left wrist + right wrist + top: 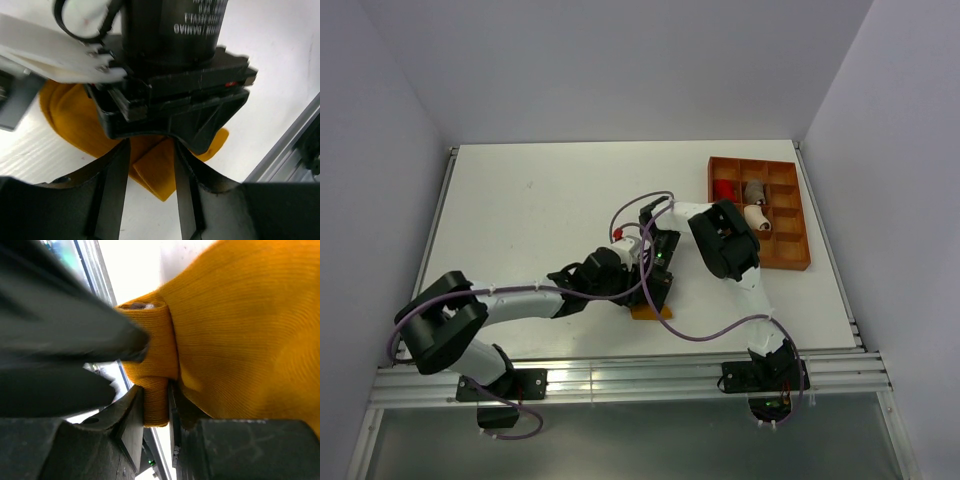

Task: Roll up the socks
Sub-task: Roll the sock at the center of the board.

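Observation:
A mustard-orange sock (pixel 70 120) lies on the white table near its front edge, and only a corner of it (pixel 650 313) shows in the top view. One flap is folded over (pixel 156 170). My left gripper (pixel 151 152) hovers over that fold, open, with the fold between its fingers (pixel 116 190) but clear of both. My right gripper (pixel 156 397) is shut on a bunched fold of the sock (pixel 156 400). In the top view both grippers meet over the sock, the left (pixel 653 290) reaching in from the left and the right (pixel 658 262) coming down from behind.
An orange compartment tray (pixel 798 262) stands at the back right, holding a red bundle (pixel 725 188), a grey bundle (pixel 754 190) and a pale piece (pixel 757 215). A metal rail (pixel 620 380) runs along the near table edge. Purple cables loop around both arms.

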`<move>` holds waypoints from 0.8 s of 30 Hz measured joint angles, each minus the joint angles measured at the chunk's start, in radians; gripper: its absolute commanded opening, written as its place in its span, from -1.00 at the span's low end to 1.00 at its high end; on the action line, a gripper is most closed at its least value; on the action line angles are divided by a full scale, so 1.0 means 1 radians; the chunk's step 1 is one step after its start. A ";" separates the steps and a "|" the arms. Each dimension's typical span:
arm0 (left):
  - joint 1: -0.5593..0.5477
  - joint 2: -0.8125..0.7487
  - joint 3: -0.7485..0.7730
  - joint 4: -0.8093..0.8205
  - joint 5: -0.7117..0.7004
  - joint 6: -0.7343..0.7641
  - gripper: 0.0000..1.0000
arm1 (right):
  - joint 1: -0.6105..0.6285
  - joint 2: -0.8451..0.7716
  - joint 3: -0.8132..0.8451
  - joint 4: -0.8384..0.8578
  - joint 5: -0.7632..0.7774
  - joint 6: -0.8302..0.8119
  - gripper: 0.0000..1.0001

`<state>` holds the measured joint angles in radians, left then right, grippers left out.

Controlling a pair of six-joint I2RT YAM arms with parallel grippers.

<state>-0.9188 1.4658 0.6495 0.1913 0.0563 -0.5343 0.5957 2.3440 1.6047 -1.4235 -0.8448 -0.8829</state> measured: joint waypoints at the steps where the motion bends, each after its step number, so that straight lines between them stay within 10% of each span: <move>1: -0.006 0.013 0.002 -0.002 0.003 0.002 -0.07 | -0.001 0.001 0.000 -0.002 -0.001 0.001 -0.64; 24: -0.019 0.089 -0.037 0.109 0.134 0.016 0.15 | -0.005 0.003 -0.002 -0.007 0.022 0.061 -0.64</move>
<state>-0.9375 1.5551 0.6128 0.3000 0.1905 -0.5186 0.5911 2.3474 1.6024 -1.4303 -0.8230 -0.8219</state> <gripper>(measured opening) 0.551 0.281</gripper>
